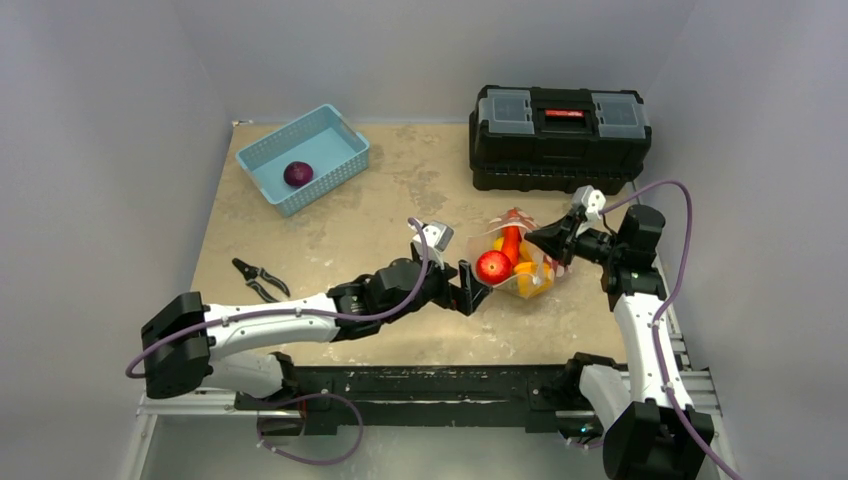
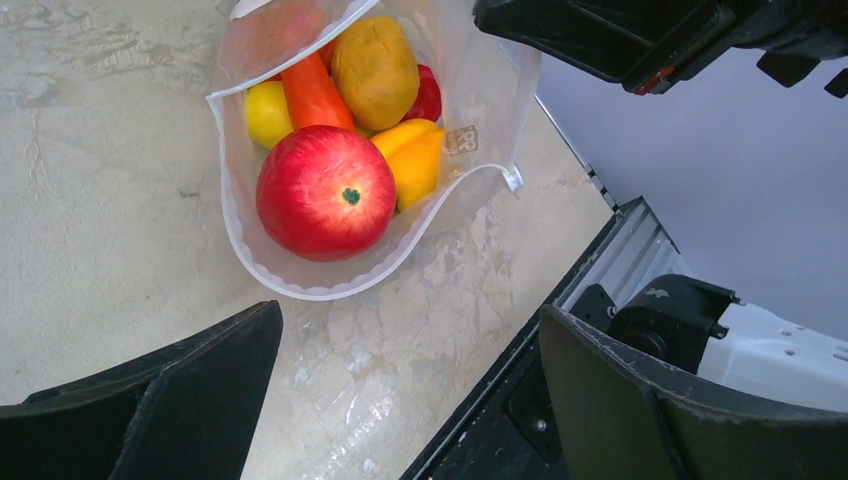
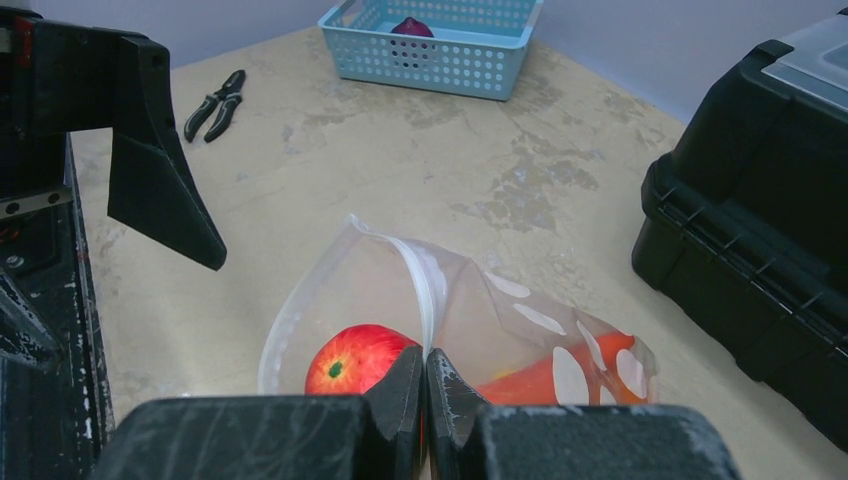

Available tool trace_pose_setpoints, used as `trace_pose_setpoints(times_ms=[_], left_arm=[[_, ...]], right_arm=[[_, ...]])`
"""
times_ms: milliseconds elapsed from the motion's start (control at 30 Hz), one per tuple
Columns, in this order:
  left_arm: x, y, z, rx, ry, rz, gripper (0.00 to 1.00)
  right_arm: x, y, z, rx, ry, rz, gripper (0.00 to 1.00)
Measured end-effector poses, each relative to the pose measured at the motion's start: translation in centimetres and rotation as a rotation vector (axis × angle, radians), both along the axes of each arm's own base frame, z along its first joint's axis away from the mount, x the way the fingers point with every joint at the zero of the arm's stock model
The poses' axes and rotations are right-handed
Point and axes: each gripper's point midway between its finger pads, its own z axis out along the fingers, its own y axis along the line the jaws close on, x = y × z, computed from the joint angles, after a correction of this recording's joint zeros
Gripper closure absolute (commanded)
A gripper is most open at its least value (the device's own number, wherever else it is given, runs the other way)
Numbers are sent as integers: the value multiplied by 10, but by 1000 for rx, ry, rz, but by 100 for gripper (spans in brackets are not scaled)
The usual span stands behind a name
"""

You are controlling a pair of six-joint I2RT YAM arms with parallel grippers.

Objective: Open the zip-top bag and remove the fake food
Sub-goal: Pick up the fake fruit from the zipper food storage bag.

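The zip-top bag (image 1: pixel 535 272) lies right of the table's middle, its mouth gaping toward the left arm. My right gripper (image 3: pixel 426 355) is shut on the bag's white zip strip (image 3: pixel 421 285) and holds that edge up. Fake food fills the bag: a red apple (image 2: pixel 325 192) at the mouth, with a carrot (image 2: pixel 312 92), a potato (image 2: pixel 375 68), a lemon (image 2: pixel 268 112) and a yellow piece (image 2: pixel 412 160) behind it. My left gripper (image 2: pixel 408 315) hangs open just in front of the mouth, nothing between its fingers. One purple fake food piece (image 1: pixel 298 173) rests in the basket.
A light-blue perforated basket (image 1: pixel 340 145) stands at the back left. A black toolbox (image 1: pixel 560 123) sits at the back right, close behind the bag. Black pliers (image 1: pixel 258 278) lie on the left, near the left arm.
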Motion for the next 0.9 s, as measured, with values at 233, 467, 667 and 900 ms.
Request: trace_pose_setpoints(times_ms=[233,467,667,900], left_arm=[[8,-6,-10,3,40,48,1],[19,-22,-7,7,39,74,12],[31,-44,7,33,12,71,11],[51,-45,-19,235,-1,72,8]], right_arm=[[1,0,1,1,-1,-4,100],[1,0,1,3,1,-5,100],[1,0,2,2,-4,-5,100],[1,0,2,4,-2,-5,100]])
